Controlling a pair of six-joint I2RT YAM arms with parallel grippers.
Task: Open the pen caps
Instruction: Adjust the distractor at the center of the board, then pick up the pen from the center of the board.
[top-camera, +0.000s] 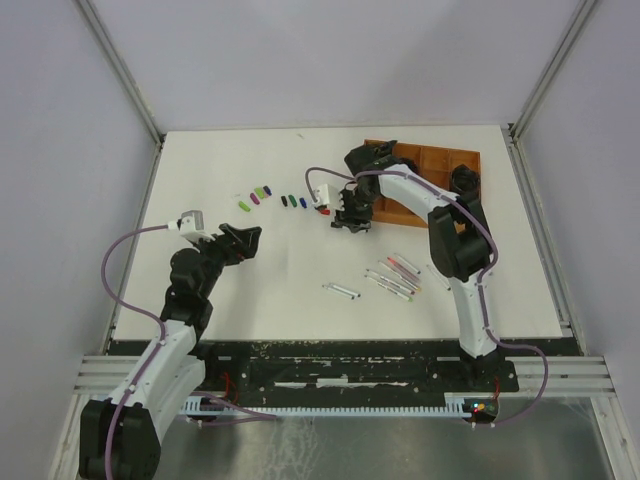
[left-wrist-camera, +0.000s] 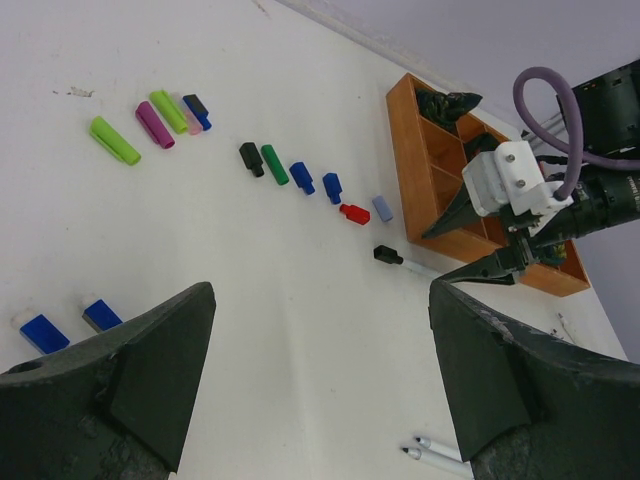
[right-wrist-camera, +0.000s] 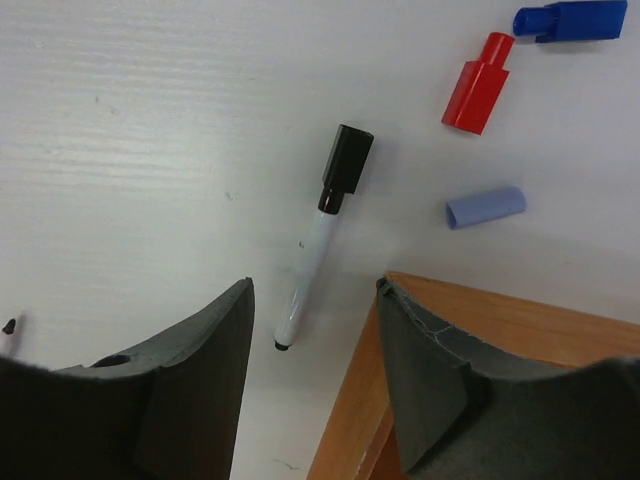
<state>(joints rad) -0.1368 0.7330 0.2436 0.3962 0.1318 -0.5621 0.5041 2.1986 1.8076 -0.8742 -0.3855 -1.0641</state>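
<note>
From above: seeing nearest the lens the left arm (top-camera: 160, 365), rising well short and left of the brown tray (top-camera: 440, 160). Finding the left gripper (top-camera: 240, 240) hanging over the white table (top-camera: 250, 290) far to the tray's left, spread wide and carrying nothing. Finding the right gripper (top-camera: 350, 222) pointing down just off the tray's left rim, parted and clasping nothing. Noting a row of loose pen caps (top-camera: 270, 195) lying left of the tray, and a cluster of pens (top-camera: 395, 275) lying on the tray's near side, apart from it. From the left wrist: looking out between its own two dark fingers (left-wrist-camera: 120, 390), standing wide apart around bare table. Picking out lime, purple, pink, black, green and blue caps stringing toward the tray's long wall, with the red cap (left-wrist-camera: 354, 213) and the lavender cap (left-wrist-camera: 382, 208) lying closest to it. Spotting two blue caps (left-wrist-camera: 70, 323) lying farthest from the tray. Spotting beside the tray's wall a capped pen (left-wrist-camera: 415, 266) wearing its black cap (left-wrist-camera: 388, 255). From the right wrist: facing two released fingers (right-wrist-camera: 170, 400) straddling the tail of that capped pen without touching it, one finger hanging over the tray's rim.
</note>
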